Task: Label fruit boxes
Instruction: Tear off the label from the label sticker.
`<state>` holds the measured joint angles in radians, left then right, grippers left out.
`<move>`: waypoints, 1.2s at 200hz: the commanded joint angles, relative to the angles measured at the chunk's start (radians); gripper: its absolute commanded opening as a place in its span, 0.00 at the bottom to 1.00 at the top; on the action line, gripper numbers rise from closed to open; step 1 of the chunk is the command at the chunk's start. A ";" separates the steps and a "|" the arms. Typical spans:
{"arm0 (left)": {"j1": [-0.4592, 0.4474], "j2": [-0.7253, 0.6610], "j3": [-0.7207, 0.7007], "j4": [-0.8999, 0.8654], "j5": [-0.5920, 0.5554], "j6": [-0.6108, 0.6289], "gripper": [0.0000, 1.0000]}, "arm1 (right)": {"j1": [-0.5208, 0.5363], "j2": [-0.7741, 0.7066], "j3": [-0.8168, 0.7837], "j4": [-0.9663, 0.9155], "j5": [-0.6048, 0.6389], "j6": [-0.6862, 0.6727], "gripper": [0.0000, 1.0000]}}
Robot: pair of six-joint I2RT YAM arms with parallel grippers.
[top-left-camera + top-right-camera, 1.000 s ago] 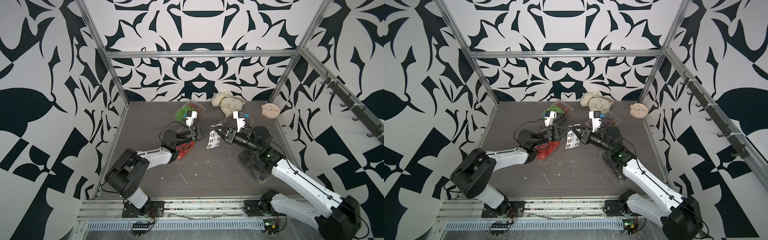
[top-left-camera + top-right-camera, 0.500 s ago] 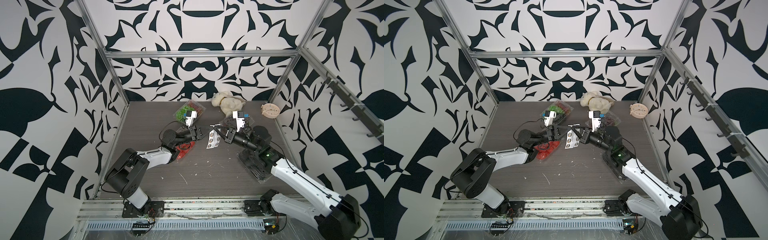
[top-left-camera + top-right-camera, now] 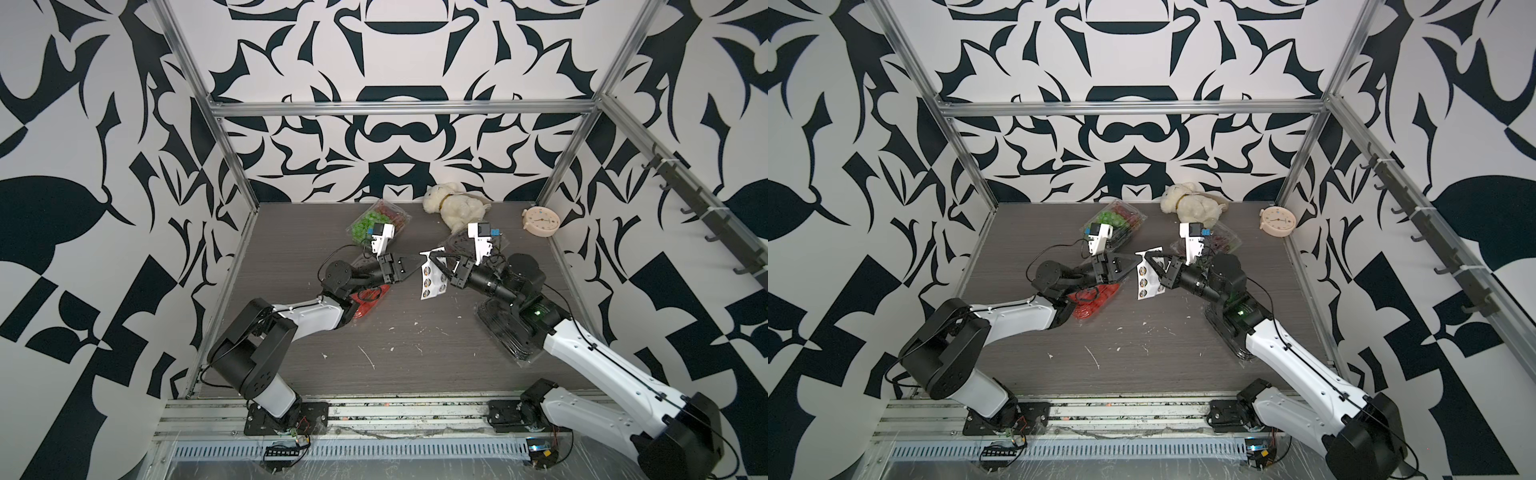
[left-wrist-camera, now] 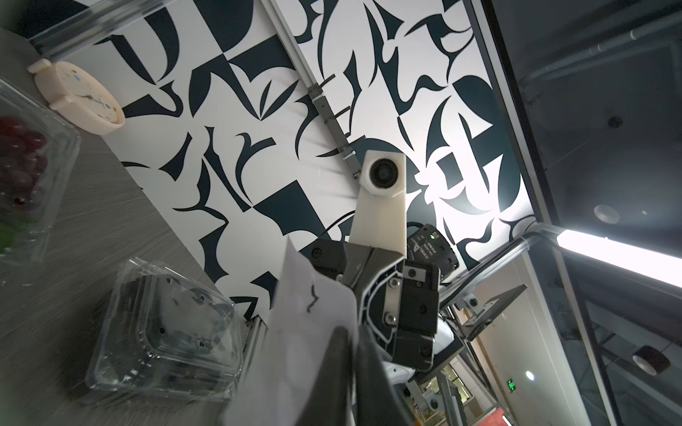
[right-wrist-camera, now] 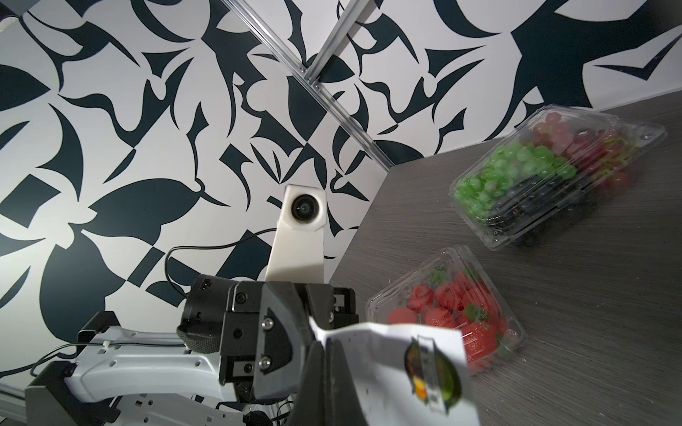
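A white sticker sheet (image 3: pixel 429 281) (image 3: pixel 1145 279) hangs in mid-air over the table's middle, pinched from both sides. My left gripper (image 3: pixel 420 262) (image 4: pixel 350 330) is shut on its top edge. My right gripper (image 3: pixel 436 262) (image 5: pixel 324 343) faces it and is shut on the same edge. A round label shows on the sheet (image 5: pixel 398 372). Of the fruit boxes, the strawberries (image 3: pixel 371 300) (image 5: pixel 450 313) lie under my left arm and one box of grapes (image 3: pixel 376 222) (image 5: pixel 546 173) is at the back. Another grapes box (image 3: pixel 1223 243) sits behind my right wrist, and the avocados (image 3: pixel 500 328) (image 4: pixel 166 332) lie under my right arm.
A cream plush toy (image 3: pixel 455 205) lies at the back wall and a round cream clock (image 3: pixel 540 222) (image 4: pixel 81 96) stands in the back right corner. Small white paper scraps (image 3: pixel 368 357) are scattered on the table's front half. Patterned walls enclose three sides.
My right gripper's jaws have closed on the sheet's edge. The sheet has shifted a little to the right. The left gripper and the boxes have stayed where they were.
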<state>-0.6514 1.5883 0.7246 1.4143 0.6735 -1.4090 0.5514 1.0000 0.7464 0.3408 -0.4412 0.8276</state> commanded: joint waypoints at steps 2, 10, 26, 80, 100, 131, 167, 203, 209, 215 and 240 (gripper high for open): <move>-0.002 -0.024 -0.010 0.027 0.000 0.014 0.01 | 0.004 -0.023 0.005 0.042 0.004 -0.016 0.00; -0.002 -0.025 -0.009 0.028 0.000 0.013 0.00 | 0.005 -0.025 0.005 0.042 0.003 -0.019 0.00; -0.003 -0.023 -0.007 0.028 -0.002 0.012 0.00 | 0.003 -0.021 0.010 0.041 -0.012 -0.021 0.00; -0.002 -0.017 0.007 0.028 0.012 0.006 0.00 | 0.005 0.005 0.025 0.046 -0.036 -0.016 0.10; -0.002 -0.015 0.012 0.027 0.017 0.005 0.00 | 0.005 0.018 0.032 0.058 -0.056 -0.010 0.05; -0.005 -0.010 0.019 0.027 0.020 0.005 0.00 | 0.009 0.033 0.035 0.069 -0.066 -0.006 0.05; -0.005 -0.001 0.022 0.027 0.023 0.004 0.00 | 0.012 0.028 0.035 0.076 -0.073 -0.008 0.04; -0.006 0.002 0.022 0.027 0.025 0.005 0.00 | 0.012 0.015 0.026 0.076 -0.063 -0.013 0.00; -0.005 0.001 0.023 0.028 0.024 0.004 0.00 | 0.013 0.010 0.022 0.075 -0.056 -0.015 0.00; -0.006 0.000 0.020 0.028 0.023 0.004 0.03 | 0.012 0.006 0.020 0.068 -0.045 -0.017 0.00; -0.006 -0.009 0.008 0.027 0.022 0.009 0.30 | 0.012 -0.008 0.018 0.035 0.001 -0.026 0.00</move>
<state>-0.6514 1.5879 0.7254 1.4178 0.6785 -1.4162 0.5545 1.0233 0.7483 0.3614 -0.4698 0.8230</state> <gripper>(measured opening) 0.246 0.047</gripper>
